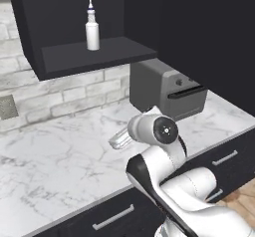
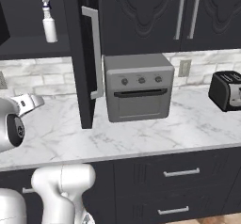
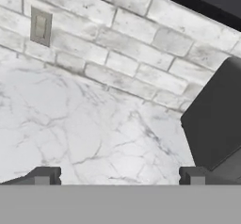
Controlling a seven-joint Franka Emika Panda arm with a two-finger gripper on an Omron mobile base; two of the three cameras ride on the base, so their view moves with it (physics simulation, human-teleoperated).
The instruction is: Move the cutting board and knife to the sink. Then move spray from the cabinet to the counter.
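The white spray (image 1: 92,29) (image 2: 49,20) stands upright on the shelf of the open black cabinet (image 1: 89,58). Below it spreads the white marble counter (image 1: 55,166) (image 2: 155,134) (image 3: 84,124). My gripper (image 3: 120,177) hovers low over the counter, left of the toaster oven and well below the spray, facing the brick wall. It is open, its fingertips (image 3: 47,175) set wide apart with nothing between them. The cutting board, knife and sink are out of view.
A grey toaster oven (image 1: 167,89) (image 2: 138,86) sits on the counter right of the cabinet. The cabinet's open door (image 2: 86,53) juts out beside it. A black toaster (image 2: 228,91) stands far right. A wall outlet (image 3: 41,26) is on the brick backsplash.
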